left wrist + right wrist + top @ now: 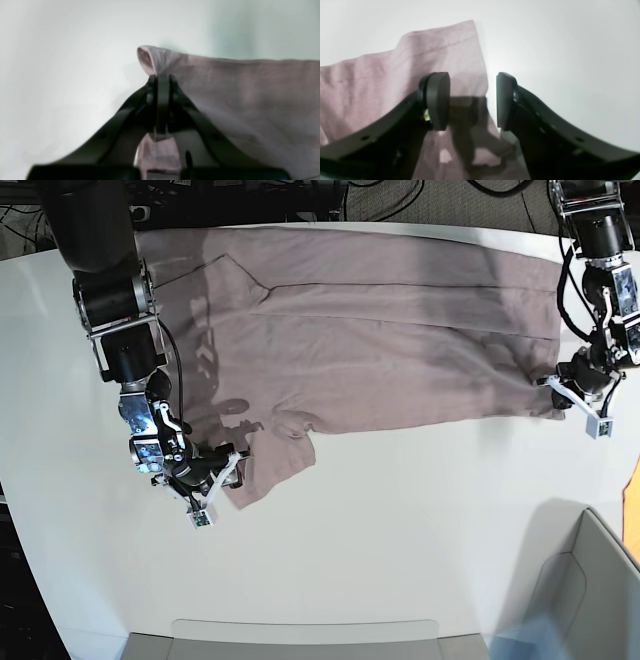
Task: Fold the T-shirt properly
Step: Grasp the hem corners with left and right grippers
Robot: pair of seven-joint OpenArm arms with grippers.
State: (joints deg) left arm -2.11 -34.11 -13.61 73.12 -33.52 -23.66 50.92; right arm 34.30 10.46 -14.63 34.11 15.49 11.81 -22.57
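The pink-mauve T-shirt point(380, 340) lies spread across the far half of the white table point(400, 520), with one sleeve point(275, 460) pointing toward the front left. My left gripper point(162, 77) is shut on a folded corner of the T-shirt point(250, 100); in the base view it point(555, 392) pinches the shirt's right edge. My right gripper point(472, 100) is open, with one finger point(437, 100) over the T-shirt point(370, 85) and the other over bare table, the cloth's edge between them. In the base view it point(220, 485) sits at the sleeve's tip.
A grey bin point(590, 580) stands at the front right, with something orange point(634, 480) at the right edge. A translucent tray rim point(300, 630) runs along the front. Cables lie behind the table's far edge.
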